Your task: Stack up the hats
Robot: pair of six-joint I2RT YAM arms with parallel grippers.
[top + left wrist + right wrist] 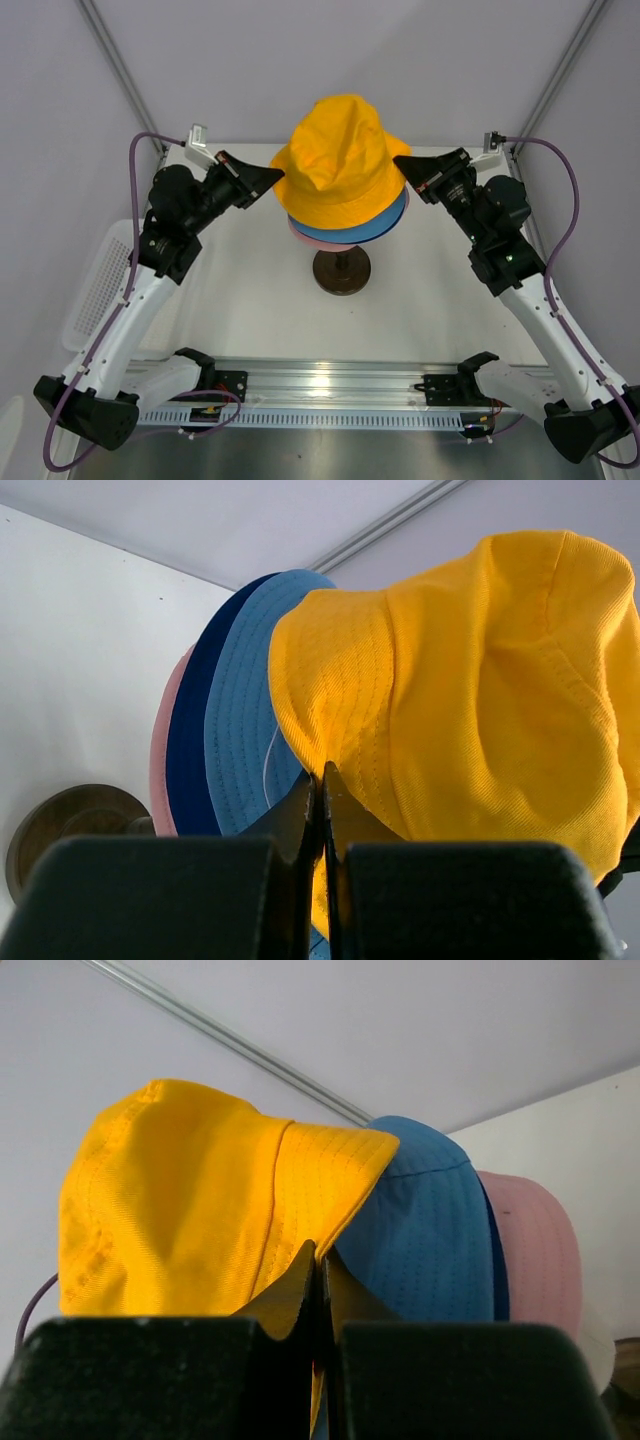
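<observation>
Left hand [279,178] and right hand [399,164] clamp opposite brim edges of the yellow hat [335,150]; open bench [250,300] surrounds the stand [341,271], its top hidden by hats [385,226].

I see the yellow-orange hat [340,160] on top, crown dented (brim drooping over the rest); under it the light blue hat [345,233], then the navy hat [190,765], the pink hat [537,1250] lowest.

hats [340,170] stacked atop stand [341,272], mid table [260,300]
</observation>
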